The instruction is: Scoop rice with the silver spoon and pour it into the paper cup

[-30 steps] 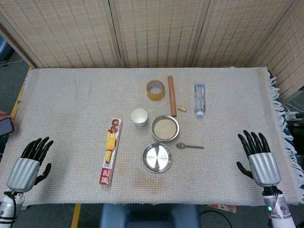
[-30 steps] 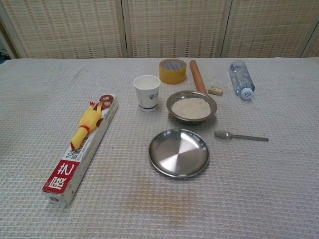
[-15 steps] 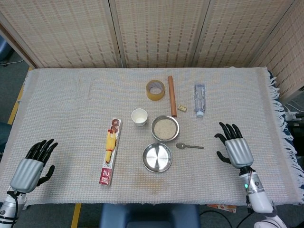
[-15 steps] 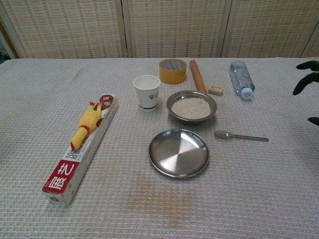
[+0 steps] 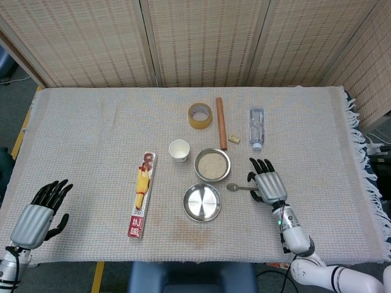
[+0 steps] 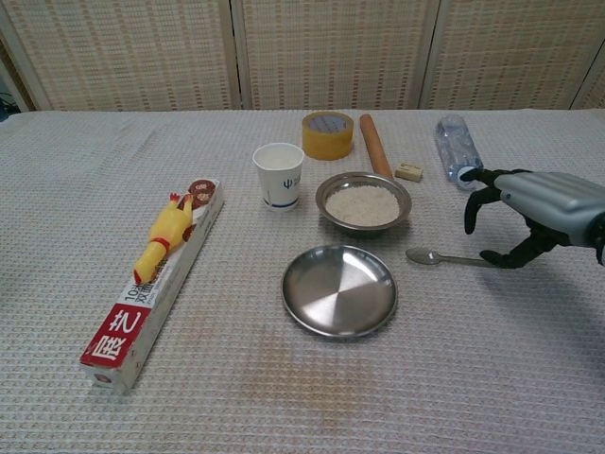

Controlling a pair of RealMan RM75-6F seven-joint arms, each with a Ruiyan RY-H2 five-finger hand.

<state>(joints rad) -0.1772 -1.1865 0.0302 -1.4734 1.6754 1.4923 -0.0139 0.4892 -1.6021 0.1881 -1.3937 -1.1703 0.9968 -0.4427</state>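
The silver spoon [image 5: 234, 187] [image 6: 427, 255] lies flat on the cloth, bowl end toward the rice bowl. A steel bowl of rice [image 5: 212, 164] [image 6: 363, 202] sits just left of it, and the white paper cup [image 5: 179, 149] [image 6: 279, 174] stands upright to the bowl's left. My right hand [image 5: 267, 181] [image 6: 537, 206] hovers over the spoon's handle end with its fingers apart, holding nothing. My left hand [image 5: 41, 209] is open near the table's front left edge, far from everything; the chest view does not show it.
An empty steel plate [image 5: 202, 202] [image 6: 339, 289] lies in front of the rice bowl. A foil-wrap box with a rubber chicken [image 5: 142, 192] [image 6: 161, 265] lies at left. Tape roll [image 5: 200, 115], wooden rod [image 5: 220, 122], a small block [image 5: 234, 139] and a water bottle [image 5: 256, 127] sit behind.
My right hand has swept in from the table's right edge toward the left, now above the spoon's handle. My left hand has barely shifted. No object has moved.
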